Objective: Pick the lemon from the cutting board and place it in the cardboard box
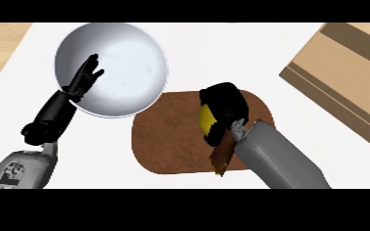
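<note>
Right robot hand (225,105) curls over the yellow lemon (206,119) on the brown cutting board (170,142); left robot hand (83,78) open.

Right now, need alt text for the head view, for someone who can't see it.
The robot's right hand curls around a yellow lemon over a rectangular brown cutting board on a white counter. Its left hand rests open over a silver bowl at upper left, and a cardboard box sits at the right edge.

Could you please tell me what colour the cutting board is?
Dark brown; the cutting board shows best in the head view.
</note>
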### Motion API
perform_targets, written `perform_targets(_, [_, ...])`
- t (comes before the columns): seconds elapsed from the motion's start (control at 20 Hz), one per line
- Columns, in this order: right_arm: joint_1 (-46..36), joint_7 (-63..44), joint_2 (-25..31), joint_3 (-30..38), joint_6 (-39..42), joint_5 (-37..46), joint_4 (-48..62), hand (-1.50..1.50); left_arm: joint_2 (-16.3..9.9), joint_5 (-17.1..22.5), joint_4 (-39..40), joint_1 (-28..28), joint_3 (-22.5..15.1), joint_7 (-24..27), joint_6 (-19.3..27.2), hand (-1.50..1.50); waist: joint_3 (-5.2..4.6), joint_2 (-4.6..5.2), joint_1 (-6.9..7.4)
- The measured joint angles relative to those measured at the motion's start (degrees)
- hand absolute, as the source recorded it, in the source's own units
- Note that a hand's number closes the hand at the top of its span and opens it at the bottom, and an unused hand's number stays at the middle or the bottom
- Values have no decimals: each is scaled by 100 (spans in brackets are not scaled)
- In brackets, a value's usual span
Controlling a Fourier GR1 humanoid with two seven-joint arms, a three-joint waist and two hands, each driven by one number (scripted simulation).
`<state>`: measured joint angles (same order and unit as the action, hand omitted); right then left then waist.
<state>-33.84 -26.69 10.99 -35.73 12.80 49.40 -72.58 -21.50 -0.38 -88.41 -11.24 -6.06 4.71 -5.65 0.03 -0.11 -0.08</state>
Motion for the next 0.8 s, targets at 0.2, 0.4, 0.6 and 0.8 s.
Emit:
perform_targets(0.2, [224, 1333, 634, 361, -401, -319, -258, 150, 10, 1, 89, -77, 61, 19, -47, 0, 1, 12, -18])
perform_targets(0.4, [340, 2149, 1195, 736, -690, -392, -687, 150, 80, -80, 41, -110, 41, -62, -25, 0, 0, 4, -27])
perform_targets(0.6, [435, 2304, 1624, 1090, -641, -385, -1499, 150, 91, -91, 11, -95, 104, -122, -64, 0, -3, -8, -44])
perform_targets(0.8, [373, 1996, 1827, 1794, -490, -667, -2099, 150, 119, -129, 91, -93, 130, -64, -102, 0, -5, -14, -68])
